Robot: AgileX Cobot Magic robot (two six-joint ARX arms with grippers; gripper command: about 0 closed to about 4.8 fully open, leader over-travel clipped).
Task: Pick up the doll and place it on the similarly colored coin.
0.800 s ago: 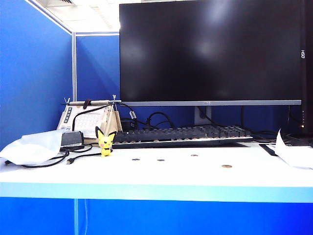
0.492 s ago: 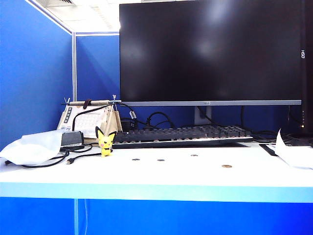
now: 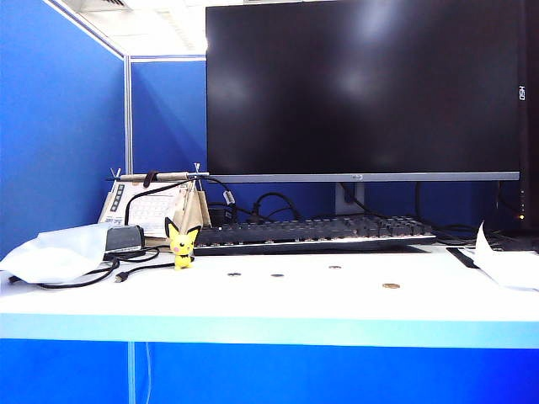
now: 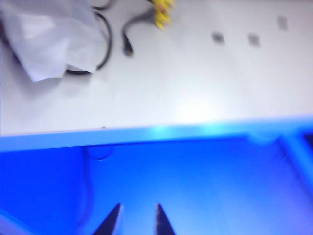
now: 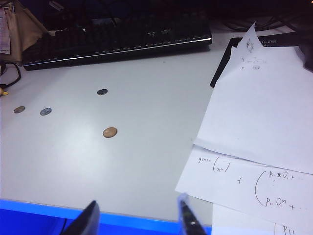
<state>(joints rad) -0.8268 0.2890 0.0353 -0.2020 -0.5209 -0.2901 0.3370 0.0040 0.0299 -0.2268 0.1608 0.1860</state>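
The doll (image 3: 182, 246), a small yellow figure with black-tipped ears, stands upright on the white table at the left; it also shows blurred in the left wrist view (image 4: 161, 12). The golden coin (image 3: 390, 286) (image 5: 110, 132) lies flat towards the right, well apart from the doll. My left gripper (image 4: 138, 210) hangs in front of the table's edge, far from the doll, its tips close together with nothing between them. My right gripper (image 5: 137, 201) is open and empty over the table's front edge, short of the coin. Neither gripper shows in the exterior view.
Three dull coins (image 3: 234, 274) (image 3: 277, 275) (image 3: 334, 268) lie in a row between doll and golden coin. A black keyboard (image 3: 312, 231) and monitor stand behind. Sheets of paper (image 5: 259, 122) lie at the right. A white bag (image 4: 44, 39) and black cable (image 4: 105, 44) lie at the left.
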